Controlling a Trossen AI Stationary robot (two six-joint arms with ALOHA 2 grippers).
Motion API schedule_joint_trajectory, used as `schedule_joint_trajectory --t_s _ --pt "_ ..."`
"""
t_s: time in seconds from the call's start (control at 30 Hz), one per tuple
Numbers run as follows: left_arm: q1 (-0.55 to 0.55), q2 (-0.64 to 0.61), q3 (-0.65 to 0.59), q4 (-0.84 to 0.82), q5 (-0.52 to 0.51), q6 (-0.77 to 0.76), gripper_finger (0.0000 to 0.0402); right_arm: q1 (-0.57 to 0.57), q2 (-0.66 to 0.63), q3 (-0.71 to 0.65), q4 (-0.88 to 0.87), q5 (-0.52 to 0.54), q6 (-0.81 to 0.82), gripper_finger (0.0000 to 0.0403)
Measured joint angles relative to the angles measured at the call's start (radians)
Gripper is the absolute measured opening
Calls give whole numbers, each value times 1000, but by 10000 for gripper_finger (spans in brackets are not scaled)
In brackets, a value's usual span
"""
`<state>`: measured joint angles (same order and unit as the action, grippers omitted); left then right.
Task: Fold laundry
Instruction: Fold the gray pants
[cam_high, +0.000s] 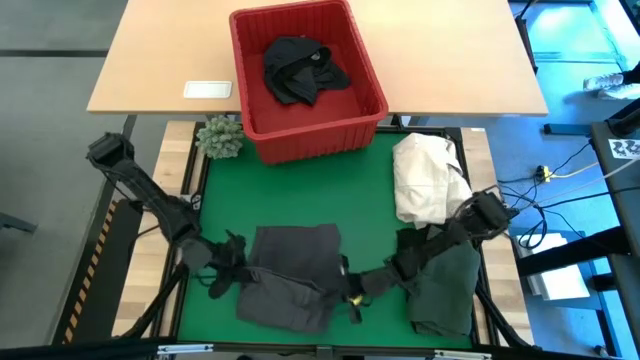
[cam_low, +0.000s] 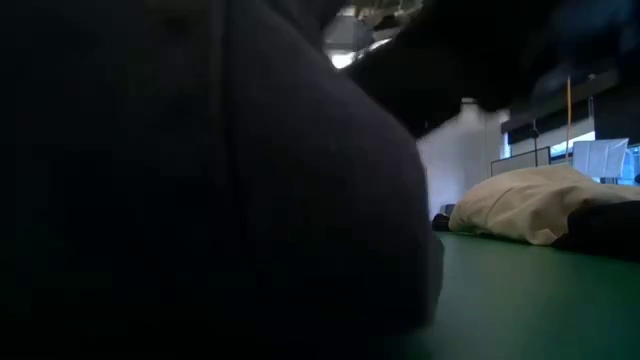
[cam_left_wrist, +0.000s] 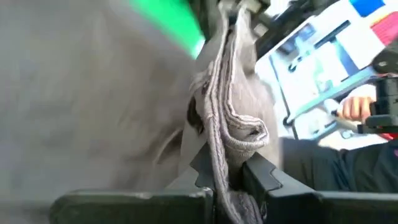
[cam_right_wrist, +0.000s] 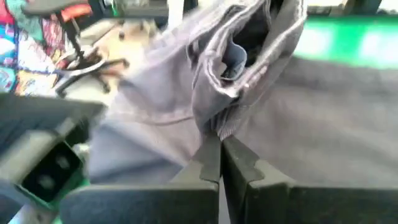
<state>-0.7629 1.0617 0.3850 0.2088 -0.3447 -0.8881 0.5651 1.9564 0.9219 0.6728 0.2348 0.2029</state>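
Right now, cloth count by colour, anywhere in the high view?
Dark grey: 1, garment on the mat, pinched by left gripper and right gripper
Dark green: 1, garment at the mat's right
Black: 2, bundle in the red basket and garment by the dark green one
Cream-white: 1, heap
Total: 5

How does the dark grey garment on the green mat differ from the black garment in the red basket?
The dark grey garment lies spread fairly flat on the green mat; the black garment sits bunched in the red basket. The grey one is pinched at its edges by the left end effector and right end effector; the black one is untouched. Both are dark cloth.
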Motion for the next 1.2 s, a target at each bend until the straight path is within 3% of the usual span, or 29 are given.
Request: schedule_joint_trajectory --t_s 0.13,0.4,0.5,0.57,0.67,0.8,1.0,1.2 --pt "-39 -1 83 -1 -141 142 24 37 -63 29 -28 158 -101 0" --pt "-36 -3 172 -11 -441 409 24 32 -178 59 -176 668 -280 0" --pt "-8 -3 172 -102 -580 415 24 -2 -189 60 -294 746 -265 0" --pt "40 -3 172 -230 -602 335 24 -46 -188 60 -408 737 -183 0" --pt "138 0 170 -462 -552 131 24 -129 -166 61 -552 683 -23 0" --pt "243 10 122 -605 -478 -23 24 -225 -111 65 -564 575 25 0" --pt "391 11 19 -572 -408 -30 23 -345 -19 65 -481 455 25 0" --pt "476 12 -57 -413 -284 115 24 -390 40 63 -467 354 43 0"
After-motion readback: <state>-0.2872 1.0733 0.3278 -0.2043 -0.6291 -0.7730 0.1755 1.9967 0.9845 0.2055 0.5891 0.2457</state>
